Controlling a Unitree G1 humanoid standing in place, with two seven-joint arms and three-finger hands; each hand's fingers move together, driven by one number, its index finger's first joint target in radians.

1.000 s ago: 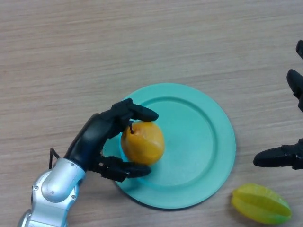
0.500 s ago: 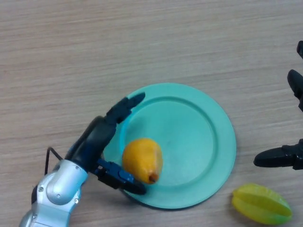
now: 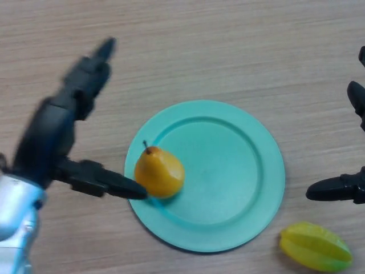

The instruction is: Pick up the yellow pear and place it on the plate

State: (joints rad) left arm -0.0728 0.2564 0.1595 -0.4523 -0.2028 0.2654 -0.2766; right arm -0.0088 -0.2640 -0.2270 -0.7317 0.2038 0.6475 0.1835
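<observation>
The yellow pear point(image 3: 159, 172) lies on the left part of the teal plate point(image 3: 228, 171), its stem pointing up and left. My left hand point(image 3: 54, 134) is open and raised above the table left of the plate, fingers stretched up toward the far side, thumb tip close to the pear's left side. It holds nothing. My right hand point(image 3: 342, 188) shows at the right edge, open and idle beside the plate.
A yellow-green starfruit point(image 3: 314, 246) lies on the wooden table point(image 3: 199, 45) at the lower right, just off the plate's rim and below my right hand.
My left hand has let go of the pear, opened wide and lifted up and to the left. The pear has settled on the plate's left side. The right hand has not moved.
</observation>
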